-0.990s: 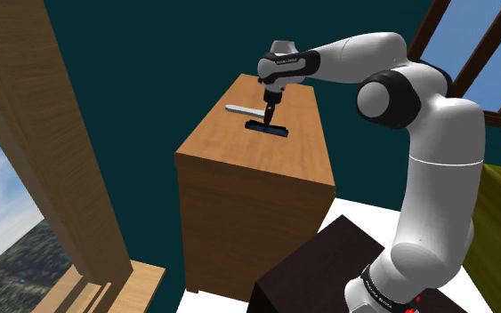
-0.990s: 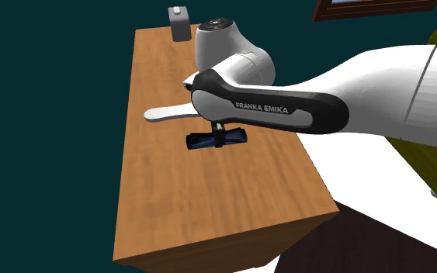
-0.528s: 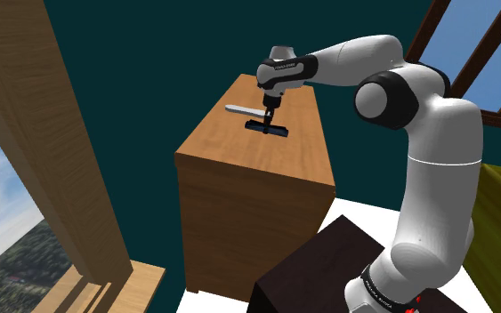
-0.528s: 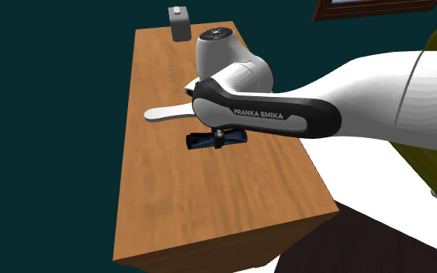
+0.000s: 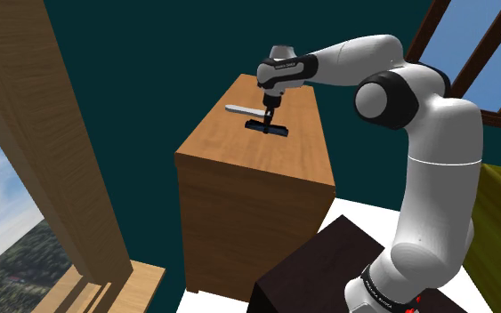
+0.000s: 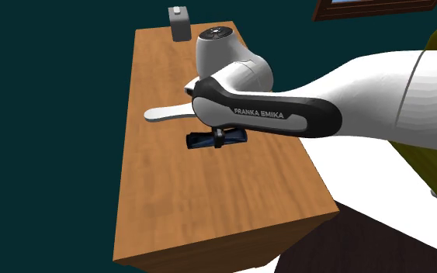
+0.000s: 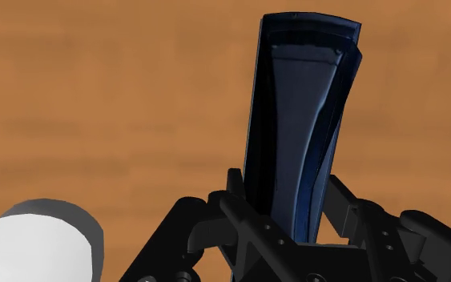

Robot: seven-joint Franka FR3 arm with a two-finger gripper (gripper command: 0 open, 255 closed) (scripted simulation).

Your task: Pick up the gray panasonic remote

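Pale grey, a long-handled thing (image 6: 162, 115) is lying toward the second exterior view's left on the wooden bench (image 6: 170, 209). Just right of it, the dark blue remote (image 6: 201, 141) is sitting crosswise in the gripper (image 6: 220, 139), which is pinching it across its narrow middle, seemingly still resting on the wood. It is looking stiff, light and smooth-sided, so this mid-length hold would probably balance it, though the slick casing may be prone to slipping.
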